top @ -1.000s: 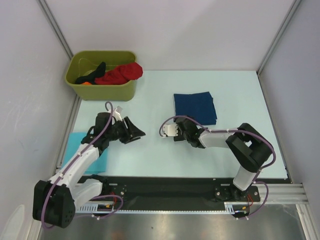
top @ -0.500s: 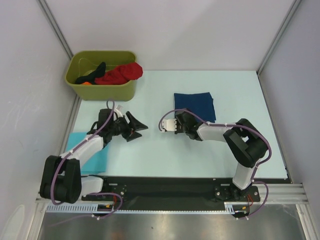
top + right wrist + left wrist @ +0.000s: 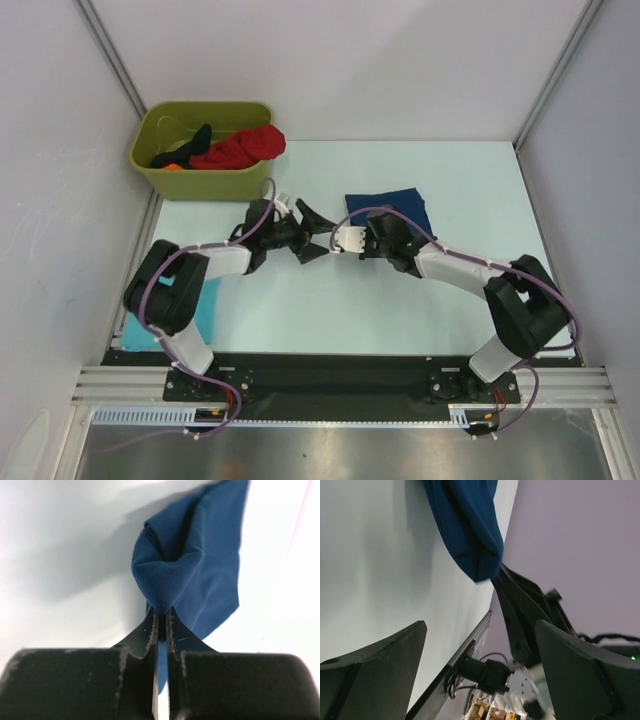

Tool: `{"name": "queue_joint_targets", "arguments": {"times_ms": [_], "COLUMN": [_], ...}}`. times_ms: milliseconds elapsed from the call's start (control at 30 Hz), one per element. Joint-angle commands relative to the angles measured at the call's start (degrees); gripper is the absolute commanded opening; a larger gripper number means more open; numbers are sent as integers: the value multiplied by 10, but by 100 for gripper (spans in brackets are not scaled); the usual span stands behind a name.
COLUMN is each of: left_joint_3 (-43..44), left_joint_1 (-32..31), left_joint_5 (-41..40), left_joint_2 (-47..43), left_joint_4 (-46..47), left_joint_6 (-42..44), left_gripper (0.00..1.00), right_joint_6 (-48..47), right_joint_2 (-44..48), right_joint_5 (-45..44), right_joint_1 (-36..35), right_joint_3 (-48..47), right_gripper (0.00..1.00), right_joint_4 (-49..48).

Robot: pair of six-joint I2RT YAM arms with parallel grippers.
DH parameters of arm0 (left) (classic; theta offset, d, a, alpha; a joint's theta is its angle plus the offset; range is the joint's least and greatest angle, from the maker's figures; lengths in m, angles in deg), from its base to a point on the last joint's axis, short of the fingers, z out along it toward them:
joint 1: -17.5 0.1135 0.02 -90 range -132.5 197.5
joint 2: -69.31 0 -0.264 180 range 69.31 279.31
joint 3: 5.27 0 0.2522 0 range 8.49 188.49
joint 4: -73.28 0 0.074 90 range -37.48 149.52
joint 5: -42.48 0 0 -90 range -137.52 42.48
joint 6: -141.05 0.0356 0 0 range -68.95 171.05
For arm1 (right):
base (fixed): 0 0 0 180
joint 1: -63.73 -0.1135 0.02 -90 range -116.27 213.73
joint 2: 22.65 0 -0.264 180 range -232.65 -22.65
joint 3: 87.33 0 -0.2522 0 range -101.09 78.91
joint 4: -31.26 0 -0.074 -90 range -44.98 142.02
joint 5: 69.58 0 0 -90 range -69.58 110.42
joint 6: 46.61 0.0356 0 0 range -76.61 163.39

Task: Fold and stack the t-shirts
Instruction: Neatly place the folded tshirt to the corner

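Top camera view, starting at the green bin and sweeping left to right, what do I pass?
Bin → left gripper, open → right gripper, shut on the navy tee's corner → navy tee.

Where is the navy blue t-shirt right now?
The navy t-shirt lies right of centre on the table in the top view, a corner pinched by the right gripper, the open left gripper beside it.
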Motion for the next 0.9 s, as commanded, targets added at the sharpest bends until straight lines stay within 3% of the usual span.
{"name": "queue_joint_targets", "arguments": {"times_ms": [0,133,433,867], "left_joint_3": [44,73,166,220], "left_joint_1": [-29,-49,-88,-101], "left_joint_5": [-40,-90,-117,-146], "left_joint_2": [61,118,230,285], "left_joint_4": [100,137,127,81], "left_joint_6": [-83,-121,-169,-187], "left_gripper": [96,99,100,95], "right_joint_6": [21,26,52,81], "right_joint_2": [55,83,113,147], "right_joint_5": [38,53,81,104], "right_joint_1": [12,17,39,53], "right_joint_3": [17,43,51,44], "right_gripper": [0,0,0,0], "right_joint_4": [22,15,0,-11]}}
